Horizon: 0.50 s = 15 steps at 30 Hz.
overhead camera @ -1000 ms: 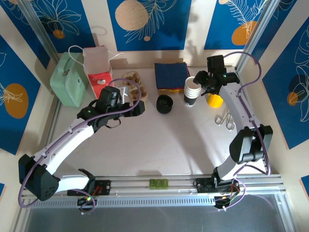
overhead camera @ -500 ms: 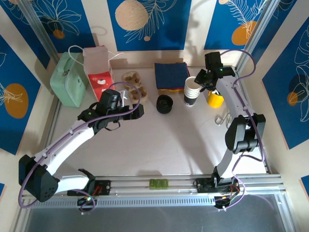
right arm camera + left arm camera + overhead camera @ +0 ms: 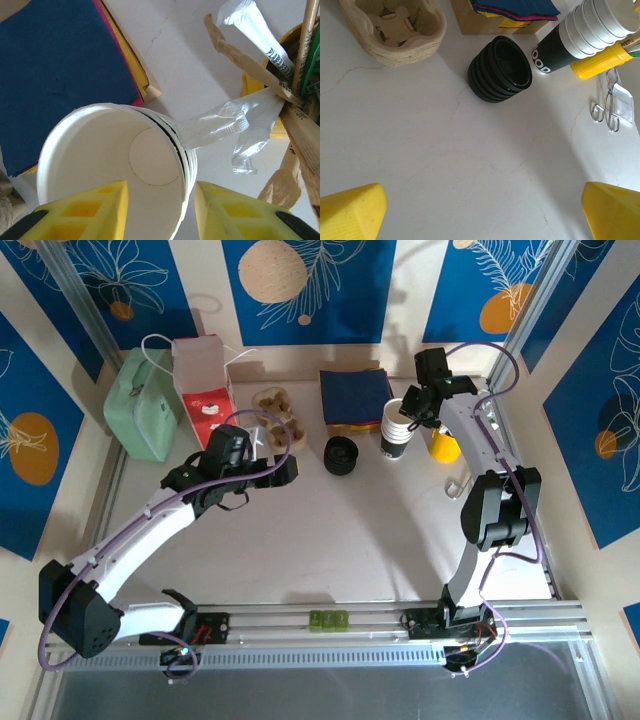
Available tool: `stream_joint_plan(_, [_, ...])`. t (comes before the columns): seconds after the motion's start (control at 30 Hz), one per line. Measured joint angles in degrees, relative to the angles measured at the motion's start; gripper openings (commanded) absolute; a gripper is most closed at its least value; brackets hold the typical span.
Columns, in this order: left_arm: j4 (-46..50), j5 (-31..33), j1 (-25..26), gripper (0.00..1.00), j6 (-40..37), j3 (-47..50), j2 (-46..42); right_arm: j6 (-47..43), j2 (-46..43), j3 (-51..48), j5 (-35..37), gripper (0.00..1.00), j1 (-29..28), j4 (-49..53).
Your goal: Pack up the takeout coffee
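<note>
Far left, at the back of the desk (image 3: 330, 540): a mint-green case (image 3: 140, 410), with a red-and-white carton (image 3: 205, 390) just beside it. Next along, a brown pulp cup carrier (image 3: 275, 410).

In front of the carrier, the left pincer (image 3: 284, 470), hanging over bare desk with its yellow fingers (image 3: 355, 212) spread wide apart.

Right of that, a stack of black lids (image 3: 341, 454) standing on the desk, near the cups. Behind the lids, a pile of navy napkins (image 3: 355, 395).

Then the stack of cups (image 3: 397, 435): dark walls, white rims, upright. Top cup (image 3: 115, 165) of that stack mouth up, no lid on.

Over that mouth, the right pincer (image 3: 410, 410), jaws apart: one yellow finger (image 3: 80, 212) above the white inside, the other outside the rim, cup wall between them, not clamped. Cannot tell whether either finger touches the rim.

Farther right, just beside the stack, a yellow cup of sticks (image 3: 445, 447), with wrapped sticks poking out. In front of it, a pair of metal tongs (image 3: 462, 485) lying on the desk.
</note>
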State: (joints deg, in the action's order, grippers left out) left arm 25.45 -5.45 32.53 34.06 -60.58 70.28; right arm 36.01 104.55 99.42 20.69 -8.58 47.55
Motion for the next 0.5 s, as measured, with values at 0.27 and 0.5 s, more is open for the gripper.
stream_joint_plan(0.27, [0.04,0.00,0.00,0.99,0.00,0.11,0.00,0.00,0.04,0.00,0.33,0.35,0.00,0.09])
stream_joint_plan(0.5, [0.07,0.20,0.00,0.99,0.02,0.24,0.00,0.00,0.04,0.00,0.35,0.32,-0.09,0.07])
